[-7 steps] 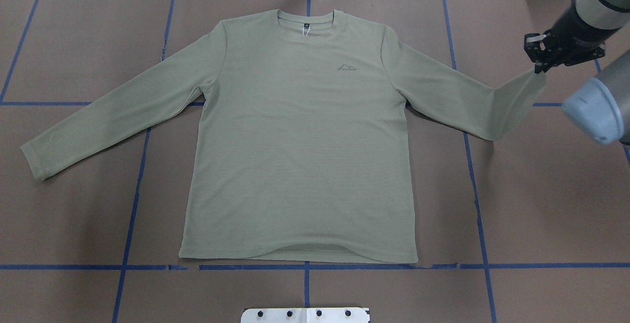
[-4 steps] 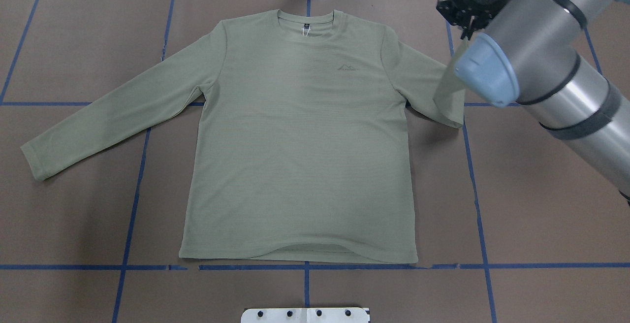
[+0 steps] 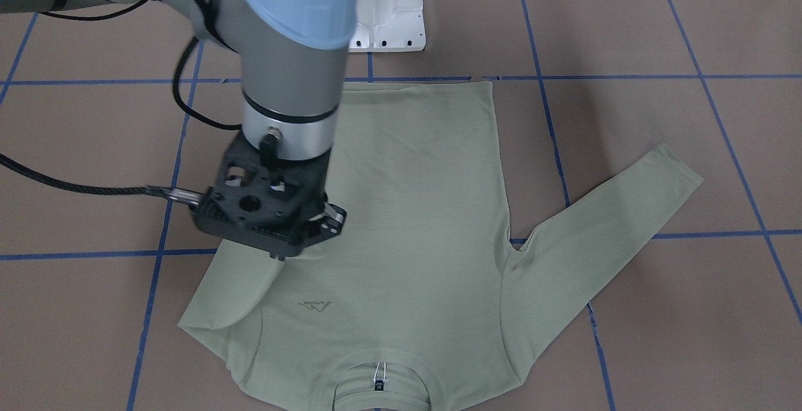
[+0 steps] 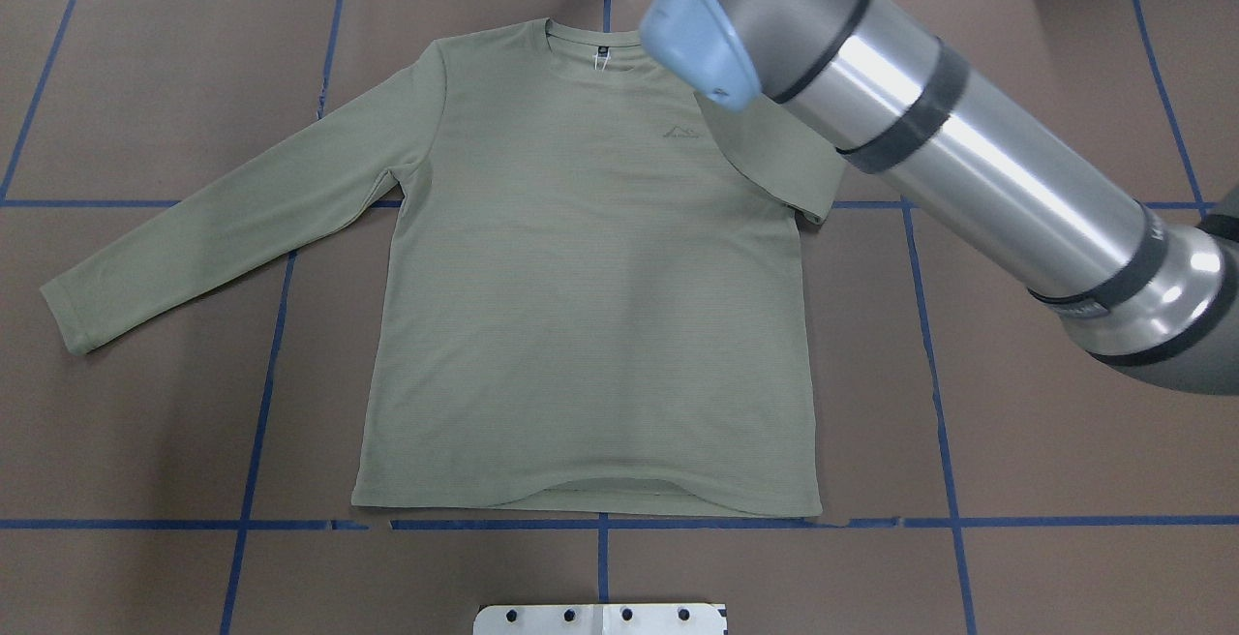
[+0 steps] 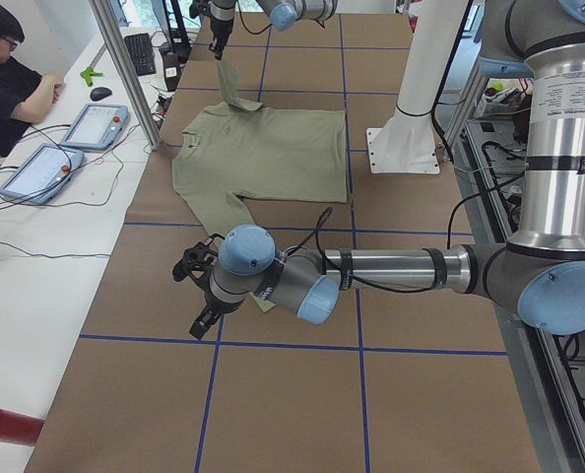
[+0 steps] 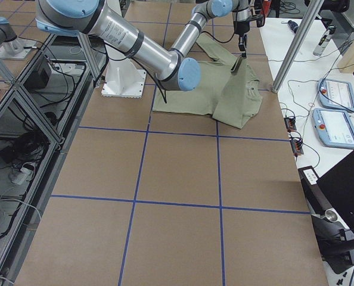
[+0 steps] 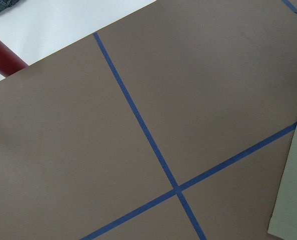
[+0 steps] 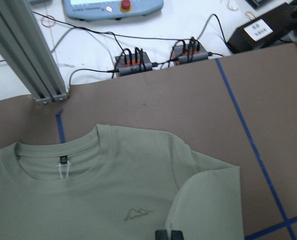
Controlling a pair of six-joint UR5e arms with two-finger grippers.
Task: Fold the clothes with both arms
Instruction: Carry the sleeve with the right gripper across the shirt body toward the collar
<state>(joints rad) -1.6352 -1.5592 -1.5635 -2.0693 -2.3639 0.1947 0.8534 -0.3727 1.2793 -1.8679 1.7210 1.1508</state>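
Nearest in the left-side view, the left gripper [image 5: 189, 296] hovers over the table [image 4: 1065, 422]; its pincer is wide apart. The shirt [image 4: 581, 325] lies flat mid-table. Farther off, the right gripper [image 3: 279, 253] is clamped on the cuff, with the sleeve [image 3: 235, 289] doubled over the chest. It looks a light, limp knit, best pinched at cuffs and hem.

Brown table [image 4: 1065, 403], blue tape grid [image 4: 1065, 522]

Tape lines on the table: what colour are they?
The tape lines are blue, clearest in the overhead exterior view.
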